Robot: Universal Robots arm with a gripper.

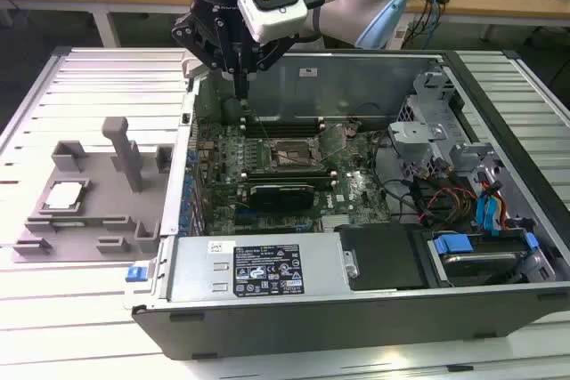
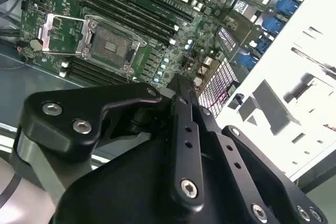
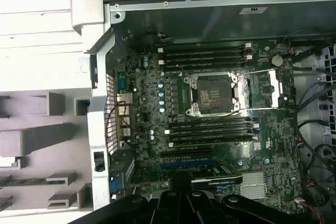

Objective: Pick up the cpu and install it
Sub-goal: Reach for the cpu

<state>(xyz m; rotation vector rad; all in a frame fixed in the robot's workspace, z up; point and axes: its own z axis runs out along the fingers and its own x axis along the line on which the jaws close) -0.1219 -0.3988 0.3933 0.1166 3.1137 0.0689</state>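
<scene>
Pincer (image 1: 240, 86) closed on nothing, hanging over the far corner of the green circuit board (image 1: 352, 189) inside the open grey metal computer case (image 1: 374, 86). Small flat square silvery-topped cpu (image 1: 64, 195) not picked yet. It sits flat, top up, in a recess of the grey plastic holder block (image 1: 98, 220), outside the case toward 9 o'clock in the exterior view, presumably for a straight grab from above. Dark metal-framed square socket (image 3: 212, 94) mid-board has its frame swung open and looks empty, ready for the chip.

Slatted table (image 1: 71, 309) with 2 things (computer case (image 1: 356, 313), grey holder block (image 1: 107, 206))
</scene>
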